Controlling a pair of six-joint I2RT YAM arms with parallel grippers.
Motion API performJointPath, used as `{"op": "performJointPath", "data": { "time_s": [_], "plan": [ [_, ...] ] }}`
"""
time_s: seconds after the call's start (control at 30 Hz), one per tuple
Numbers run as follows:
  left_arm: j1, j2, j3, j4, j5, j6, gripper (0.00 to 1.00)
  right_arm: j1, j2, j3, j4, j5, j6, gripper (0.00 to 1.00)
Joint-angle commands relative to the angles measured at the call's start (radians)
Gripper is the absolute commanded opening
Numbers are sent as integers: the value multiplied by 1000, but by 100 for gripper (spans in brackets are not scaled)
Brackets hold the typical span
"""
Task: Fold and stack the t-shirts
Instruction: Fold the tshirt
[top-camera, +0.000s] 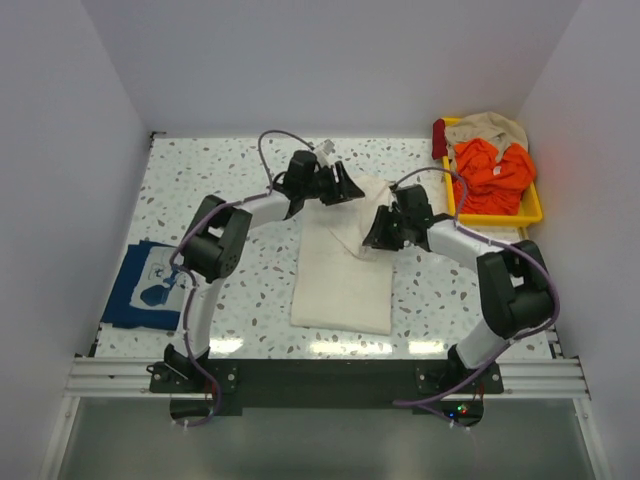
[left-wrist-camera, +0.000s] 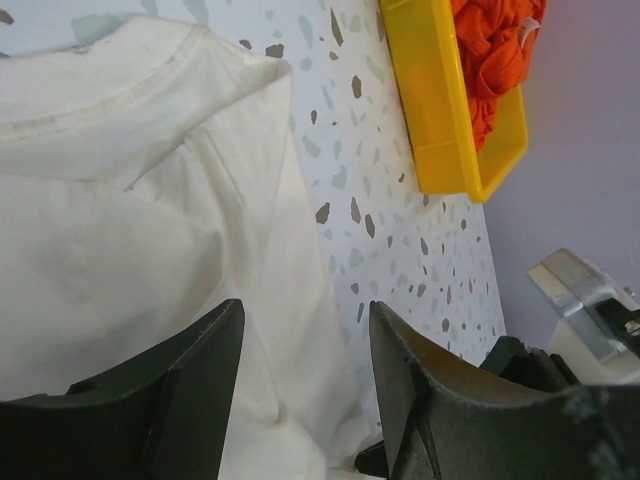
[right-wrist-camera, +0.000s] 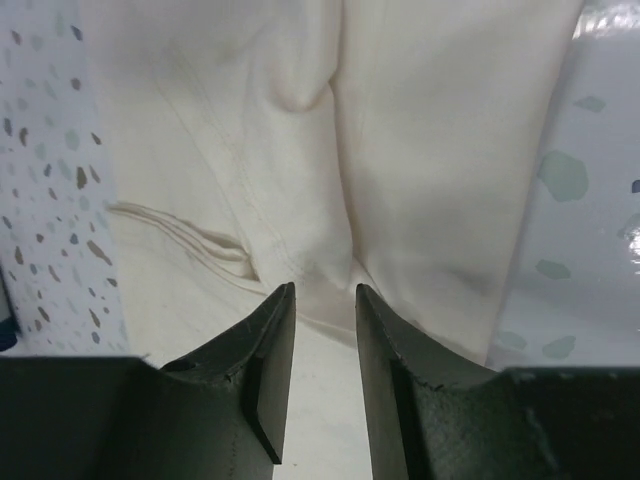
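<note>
Left gripper (top-camera: 343, 188): jaws moderately apart. In the left wrist view the gripper (left-wrist-camera: 305, 320) has a clear gap between the two dark fingers (left-wrist-camera: 190, 390), with nothing pinched and cloth and counter visible behind. It hovers over the far end of the large plain cream cotton t-shirt (top-camera: 340, 280); I can't tell if it touches.

Right gripper (top-camera: 378, 228): jaws narrow but not closed. In the right wrist view the gripper (right-wrist-camera: 325, 295) shows a slim slot between the fingers (right-wrist-camera: 270, 350), with cream fabric seen through it. It doesn't look clamped. The tips sit just above or on the shirt's far right part, facing the left gripper with the cloth between them.

The cream t-shirt (right-wrist-camera: 420, 150) lies mid-counter, folded into a long strip running from near the near edge toward the far edge. The near part is flat. The far end is rumpled, with a flap turned over at an angle. A stitched hem and creases show (left-wrist-camera: 120, 220).

The navy blue t-shirt with white printed graphic (top-camera: 150, 285) lies folded flat at the left edge of the counter, toward the near-left corner, print up. It is well apart from both grippers and from the cream shirt.

The white speckled terrazzo counter (top-camera: 230, 180) carries everything.

A yellow plastic tray (top-camera: 495, 218) sits at the far-right corner, holding bunched orange cloth (top-camera: 495, 170) and beige cloth (top-camera: 490, 125) behind it. The tray wall (left-wrist-camera: 430, 110) is near the cream shirt's far end, not touching.
</note>
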Motion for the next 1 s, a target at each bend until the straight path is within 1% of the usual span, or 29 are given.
{"op": "performJointPath", "data": {
  "time_s": [0.0, 0.1, 0.13, 0.17, 0.2, 0.23, 0.27, 0.3, 0.33, 0.37, 0.4, 0.43, 0.5, 0.53, 0.6, 0.63, 0.7, 0.73, 0.8, 0.9, 0.97],
  "plan": [
    [20, -124, 34, 4, 41, 49, 59, -20, -89, 84, -66, 31, -31, 35],
    [37, -230, -41, -19, 25, 44, 59, -22, -155, 80, -122, 63, -28, 39],
    [45, -301, -73, -36, -8, 43, 59, -22, -181, 59, -137, 72, -22, 39],
    [46, -343, -159, -65, -31, 24, 58, -22, -236, 40, -160, 76, -17, 40],
    [48, -387, -211, -76, -80, 15, 57, -23, -273, 20, -172, 77, -6, 41],
    [48, -477, -262, -91, -106, 10, 55, -22, -307, -21, -192, 77, 1, 42],
    [48, -522, -353, -151, -137, 10, 53, -23, -386, -47, -224, 70, 9, 43],
    [48, -611, -398, -186, -192, 10, 51, -23, -428, -76, -235, 28, 27, 43],
    [48, -657, -449, -209, -208, 12, 51, -23, -469, -140, -249, 13, 38, 44],
    [48, -705, -551, -245, -225, 19, 51, -25, -515, -170, -289, -4, 49, 46],
    [48, -751, -599, -266, -248, 24, 51, -25, -590, -196, -319, -12, 60, 48],
    [43, -844, -697, -269, -251, 32, 51, -23, -629, -243, -350, -30, 63, 49],
    [37, -933, -787, -332, -258, 52, 52, -23, -731, -296, -419, -58, 76, 51],
    [35, -1008, -864, -349, -260, 58, 53, -25, -762, -343, -442, -73, 92, 51],
    [35, -1108, -935, -391, -233, 69, 55, -23, -851, -391, -491, -101, 118, 50],
    [35, -1136, -997, -398, -222, 75, 56, -23, -876, -429, -508, -110, 129, 50],
    [35, -1214, -1048, -426, -194, 75, 57, -22, -924, -463, -539, -136, 148, 50],
    [35, -1234, -1087, -431, -179, 78, 57, -23, -956, -486, -548, -141, 156, 50],
    [35, -1273, -1118, -435, -133, 81, 58, -22, -970, -502, -567, -145, 165, 50],
    [34, -1268, -1178, -397, -52, 86, 57, -22, -971, -531, -554, -148, 172, 50],
    [29, -1261, -1222, -365, -28, 79, 56, -23, -950, -557, -521, -156, 172, 49]
  ]
}}
